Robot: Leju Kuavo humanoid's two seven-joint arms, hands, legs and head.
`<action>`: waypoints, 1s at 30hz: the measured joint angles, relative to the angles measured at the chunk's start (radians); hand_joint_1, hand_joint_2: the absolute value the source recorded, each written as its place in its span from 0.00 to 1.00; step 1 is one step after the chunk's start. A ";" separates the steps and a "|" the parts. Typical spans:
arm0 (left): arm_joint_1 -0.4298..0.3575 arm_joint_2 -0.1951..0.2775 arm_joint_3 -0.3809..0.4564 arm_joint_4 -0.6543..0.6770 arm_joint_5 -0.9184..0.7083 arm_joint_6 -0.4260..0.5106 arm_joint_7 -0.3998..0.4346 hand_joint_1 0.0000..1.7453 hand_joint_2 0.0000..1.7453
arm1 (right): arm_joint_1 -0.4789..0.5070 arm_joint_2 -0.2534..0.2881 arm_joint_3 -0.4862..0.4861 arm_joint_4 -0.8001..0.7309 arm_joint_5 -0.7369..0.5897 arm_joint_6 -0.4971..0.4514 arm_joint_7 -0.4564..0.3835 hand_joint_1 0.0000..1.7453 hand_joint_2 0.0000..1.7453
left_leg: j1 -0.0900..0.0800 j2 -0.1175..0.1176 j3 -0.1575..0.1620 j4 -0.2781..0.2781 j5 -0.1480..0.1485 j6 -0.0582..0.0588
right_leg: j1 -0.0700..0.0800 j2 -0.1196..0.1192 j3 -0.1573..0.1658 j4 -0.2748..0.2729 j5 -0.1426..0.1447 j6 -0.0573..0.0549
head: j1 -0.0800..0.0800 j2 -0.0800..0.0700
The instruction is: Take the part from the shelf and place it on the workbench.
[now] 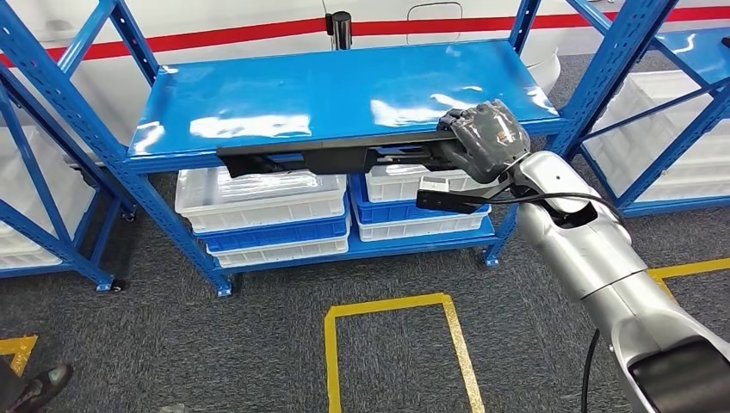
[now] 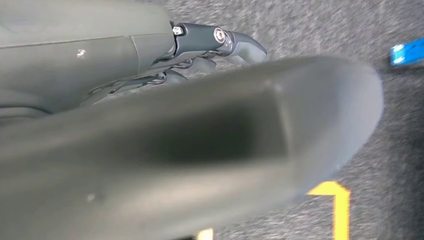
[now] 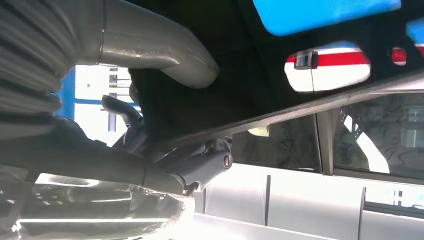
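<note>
The right hand (image 1: 482, 138) reaches to the front edge of the blue shelf (image 1: 344, 95), its fingers clamped on the right end of a long dark part (image 1: 336, 159); the part lies level along that front edge, just below the shelf top and stretching away to the left; in the right wrist view the thumb (image 3: 160, 55) lies over the dark part (image 3: 300, 112) and the darker fingers (image 3: 200, 167) curl under it; below the shelf top, white bins (image 1: 262, 200) sit stacked on blue ones; the left hand (image 2: 150, 125) hangs over grey carpet (image 2: 395, 150) marked with yellow tape (image 2: 335, 195); its thumb (image 2: 200, 150) takes up most of that picture, and whether its fingers (image 2: 220, 42) are apart or together I cannot tell.
</note>
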 joint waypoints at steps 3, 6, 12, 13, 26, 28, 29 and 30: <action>-0.002 -0.001 0.000 0.000 0.000 0.000 0.000 0.00 0.00 | 0.006 0.000 0.000 -0.002 0.001 0.002 0.000 1.00 1.00 | 0.005 -0.001 -0.031 0.187 -0.099 -0.014 | 0.000 0.000 -0.038 0.003 0.030 -0.003 | -0.003 0.000; -0.002 -0.001 0.000 0.000 -0.001 0.001 0.000 0.00 0.00 | 0.015 -0.001 0.000 -0.002 0.002 0.005 0.000 1.00 1.00 | 0.010 -0.001 0.037 0.160 -0.027 -0.015 | 0.000 0.000 -0.065 0.010 0.048 0.007 | -0.003 0.000; -0.003 0.003 0.000 0.000 -0.007 0.008 0.002 0.00 0.00 | 0.028 -0.015 -0.010 -0.015 0.003 0.010 0.000 1.00 1.00 | -0.006 -0.005 0.195 -0.101 0.011 0.028 | -0.001 -0.004 -0.091 0.009 0.083 0.053 | -0.003 0.000; -0.004 0.002 0.000 0.000 -0.007 0.009 0.003 0.00 0.00 | 0.031 -0.019 -0.014 -0.020 0.003 0.012 0.000 1.00 1.00 | -0.006 -0.004 0.195 -0.118 0.023 0.035 | 0.000 -0.003 -0.101 0.012 0.077 0.057 | -0.003 0.000; -0.012 -0.007 0.000 0.000 -0.020 0.016 0.024 0.00 0.00 | 0.069 -0.049 -0.055 -0.062 -0.007 0.024 0.008 1.00 1.00 | 0.009 0.046 0.118 -0.096 0.048 0.008 | -0.018 -0.038 -0.045 0.049 0.006 0.113 | 0.015 0.000; -0.012 -0.008 0.000 0.000 -0.021 0.015 0.033 0.00 0.00 | 0.073 -0.050 -0.060 -0.065 -0.007 0.027 0.009 1.00 1.00 | 0.016 0.052 0.110 -0.080 0.036 0.003 | -0.021 -0.019 -0.058 0.054 0.009 0.089 | 0.003 0.000; -0.012 -0.008 0.000 0.000 -0.021 0.015 0.036 0.00 0.00 | 0.073 -0.051 -0.062 -0.067 -0.007 0.027 0.009 1.00 1.00 | 0.019 0.046 0.099 -0.056 0.013 0.000 | -0.019 -0.010 -0.065 0.055 0.015 0.075 | 0.002 0.000; -0.012 -0.008 0.000 0.000 -0.022 0.015 0.038 0.00 0.00 | 0.073 -0.052 -0.064 -0.068 -0.007 0.027 0.009 1.00 1.00 | 0.020 0.035 0.081 -0.011 -0.023 -0.002 | -0.017 -0.001 -0.071 0.054 0.021 0.061 | 0.000 0.000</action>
